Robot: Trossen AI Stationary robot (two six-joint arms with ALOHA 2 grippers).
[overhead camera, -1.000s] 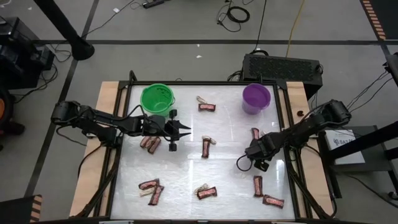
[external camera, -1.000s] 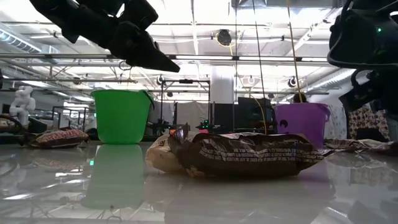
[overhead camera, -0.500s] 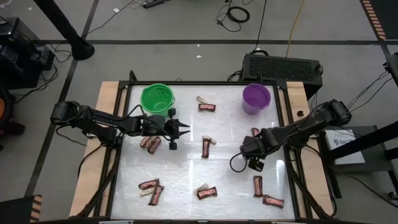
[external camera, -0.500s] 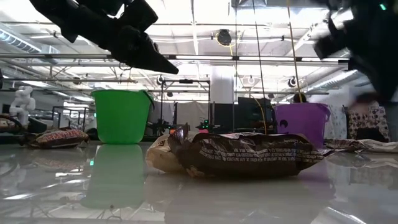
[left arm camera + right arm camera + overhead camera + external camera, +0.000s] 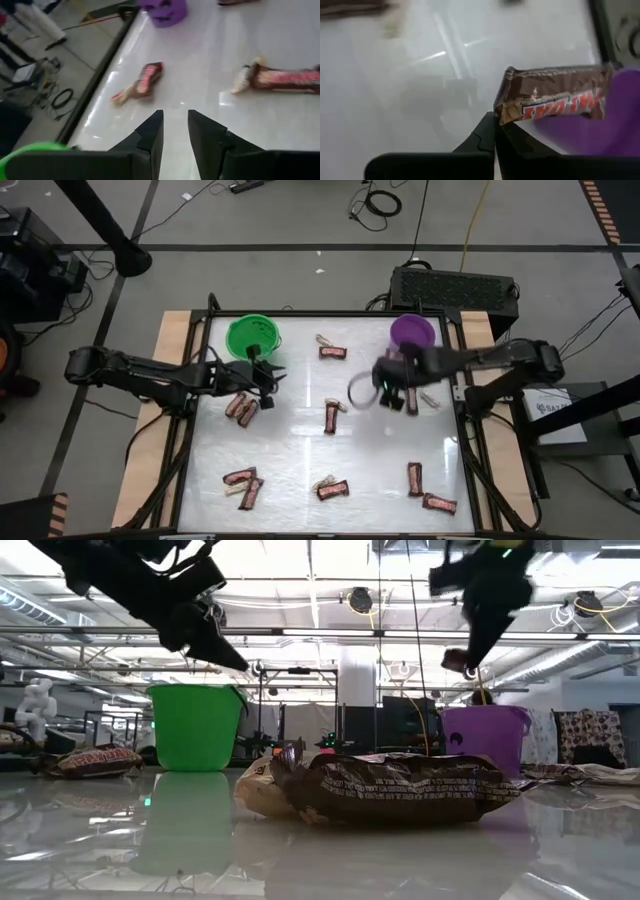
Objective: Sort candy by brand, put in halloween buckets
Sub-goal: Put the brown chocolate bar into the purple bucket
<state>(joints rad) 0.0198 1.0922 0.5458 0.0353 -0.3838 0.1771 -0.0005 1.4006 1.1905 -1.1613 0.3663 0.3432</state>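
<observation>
The right gripper hung just beside the purple bucket, clamped on one end of a brown bar; open white tabletop lay nearer. The left gripper, fingers narrowly apart and empty, sat beside the green bucket.

My right claw is matte black, and the bar pinched in it is dark red-brown with a white band and red lettering. Just beyond it the purple bucket is a flat, even violet. Under me the desk is glossy white, edged with black rails and pale wood. The loose candy around my claws shows dark red-brown wrappers with pale tan-cream pieces at their ends. My left claw is black too, and the bucket beside it is bright green.
</observation>
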